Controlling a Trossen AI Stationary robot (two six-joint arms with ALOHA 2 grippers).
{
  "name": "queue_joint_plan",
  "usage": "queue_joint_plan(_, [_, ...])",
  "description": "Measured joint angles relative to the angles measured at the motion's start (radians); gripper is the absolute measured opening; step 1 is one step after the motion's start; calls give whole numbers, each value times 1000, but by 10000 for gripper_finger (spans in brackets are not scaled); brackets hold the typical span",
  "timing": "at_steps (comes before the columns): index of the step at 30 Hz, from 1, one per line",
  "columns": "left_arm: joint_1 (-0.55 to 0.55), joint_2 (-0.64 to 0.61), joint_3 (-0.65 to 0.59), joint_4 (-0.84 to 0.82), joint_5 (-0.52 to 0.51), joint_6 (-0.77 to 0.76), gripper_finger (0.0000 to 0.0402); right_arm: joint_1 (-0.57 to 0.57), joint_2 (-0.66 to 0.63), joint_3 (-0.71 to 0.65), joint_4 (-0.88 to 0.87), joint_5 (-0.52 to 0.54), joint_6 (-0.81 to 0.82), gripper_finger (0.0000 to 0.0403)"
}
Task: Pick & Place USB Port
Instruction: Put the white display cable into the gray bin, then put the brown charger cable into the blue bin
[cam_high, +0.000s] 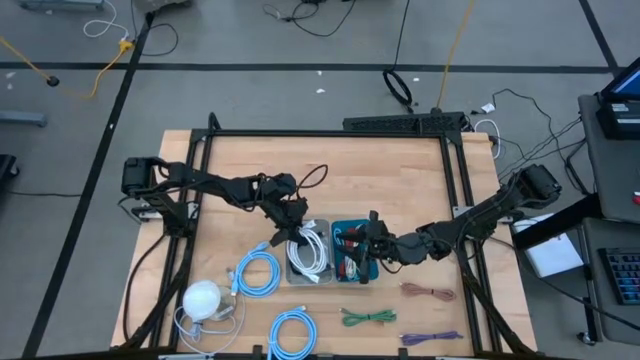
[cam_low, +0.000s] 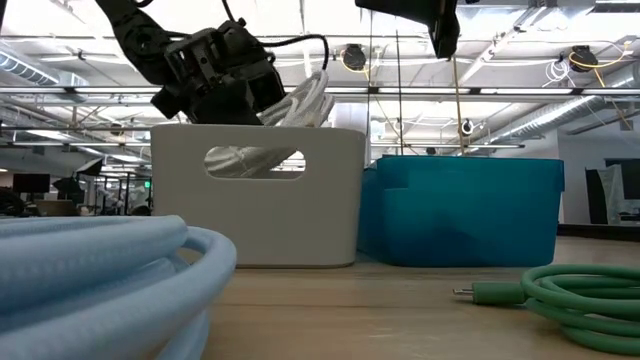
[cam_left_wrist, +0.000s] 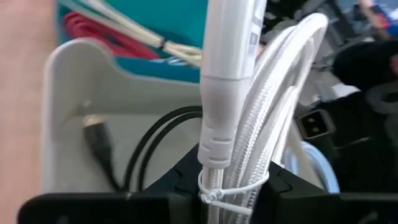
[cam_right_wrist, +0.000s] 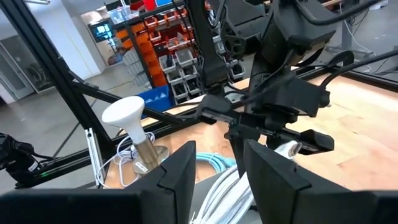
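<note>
A white braided USB cable bundle (cam_left_wrist: 273, 93), tied with a thin zip tie, sticks up out of the white bin (cam_high: 308, 270). Its white plug (cam_left_wrist: 227, 74) points away from the wrist camera. My left gripper (cam_high: 290, 232) is over that bin's left end, shut on the bundle. In the low view the gripper (cam_low: 210, 75) sits above the bin's rim (cam_low: 255, 130). My right gripper (cam_high: 362, 245) hovers over the teal bin (cam_high: 340, 232), open (cam_right_wrist: 217, 168) and touching nothing. A black cable (cam_left_wrist: 143, 149) lies on the white bin's floor. My left gripper pinches the white bundle between its two fingers at the zip-tied part (cam_left_wrist: 230, 186), just behind the plug. The bundle slants up from the fingers over the bin's rim (cam_low: 300, 105). Other white loops (cam_low: 250, 160) show inside the bin through its handle slot.
The teal bin (cam_low: 460, 210) holds red and white cables (cam_left_wrist: 124, 31). Two light blue coils (cam_high: 258, 272) (cam_high: 293, 330), a green cable (cam_high: 368, 317), a purple one (cam_high: 432, 337) and a brown one (cam_high: 428, 292) lie near the table's near edge. A white lamp-like object (cam_high: 203, 298) stands near-left.
</note>
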Motion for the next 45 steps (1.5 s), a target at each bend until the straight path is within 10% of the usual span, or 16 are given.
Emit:
queue_joint_plan(7, [-6,0,27,-118,-144,41,103,-12,0,0,0,-4,0,128])
queue_joint_plan(21, [-76,0,141,-281,-343,138,270,-26,0,0,0,-52,2,128])
queue_joint_plan(35, [-176,0,259,-505,-748,201,252,-26,0,0,0,-53,-9,128])
queue_joint_plan(45, [-385,-14,458,-648,-1293,400,248,-26,0,0,-53,-53,-23,128])
